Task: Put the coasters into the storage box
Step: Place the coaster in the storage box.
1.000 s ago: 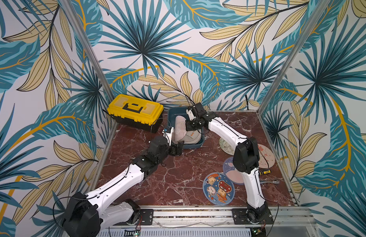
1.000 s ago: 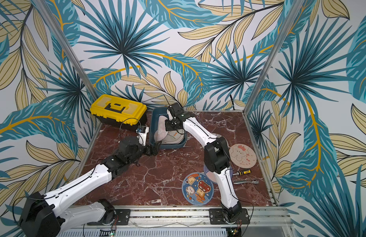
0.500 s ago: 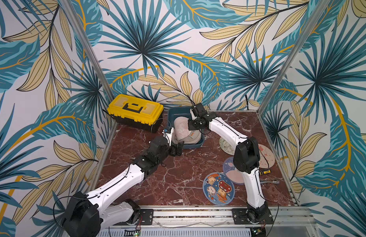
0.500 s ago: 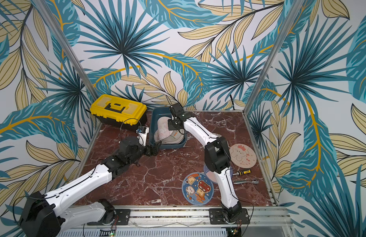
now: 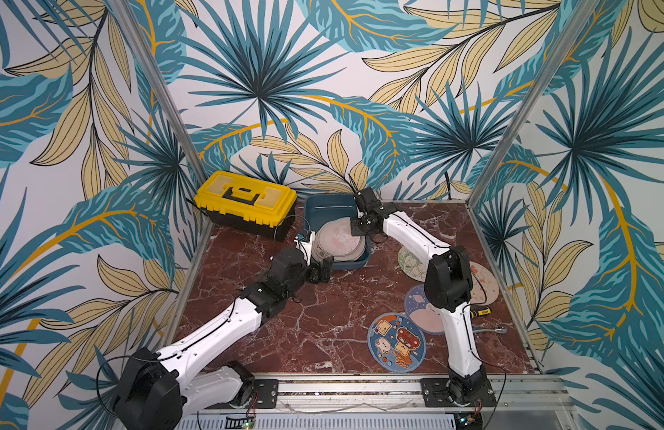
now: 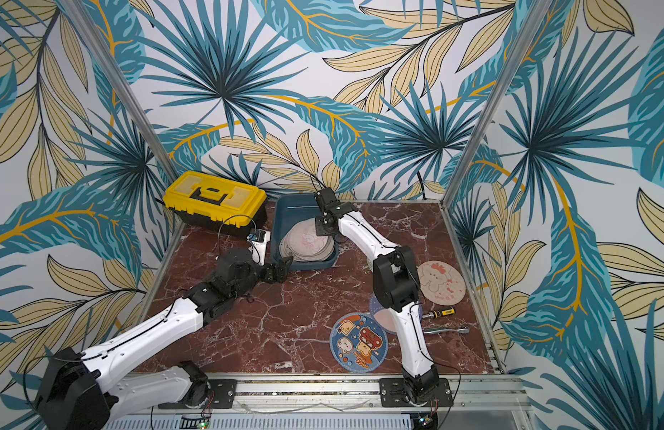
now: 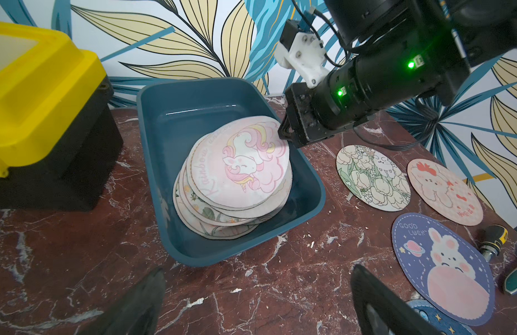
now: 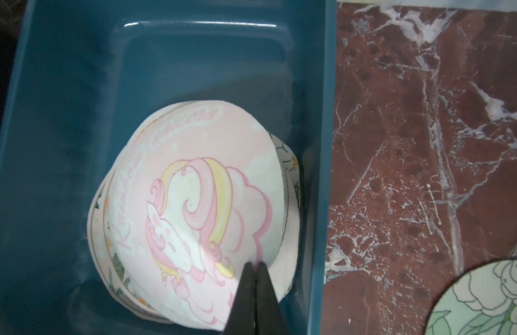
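The dark teal storage box [image 5: 332, 208] [image 7: 170, 101] stands at the back of the table with a stack of several coasters in it. The top one is a pink unicorn coaster [image 7: 245, 162] [image 8: 199, 203]. My right gripper [image 8: 254, 265] [image 7: 281, 132] reaches over the box's side, shut on that coaster's edge, and the disc bends up there. My left gripper [image 7: 258, 272] [image 5: 321, 270] hovers open and empty over the table by the box's near end. On the table lie a floral coaster [image 5: 410, 260], a pink bunny coaster [image 5: 481, 283], a blue bunny coaster [image 7: 442, 266] and a blue cartoon coaster [image 5: 396, 341].
A yellow-lidded black toolbox [image 5: 244, 203] sits just left of the box, against the back wall. A small screwdriver [image 5: 479, 312] and a ratchet wrench [image 5: 490, 329] lie near the right edge. Patterned walls close in three sides of the table.
The right gripper has lowered the unicorn coaster from nearly upright down onto the stack in the box. The left arm has stayed where it was.
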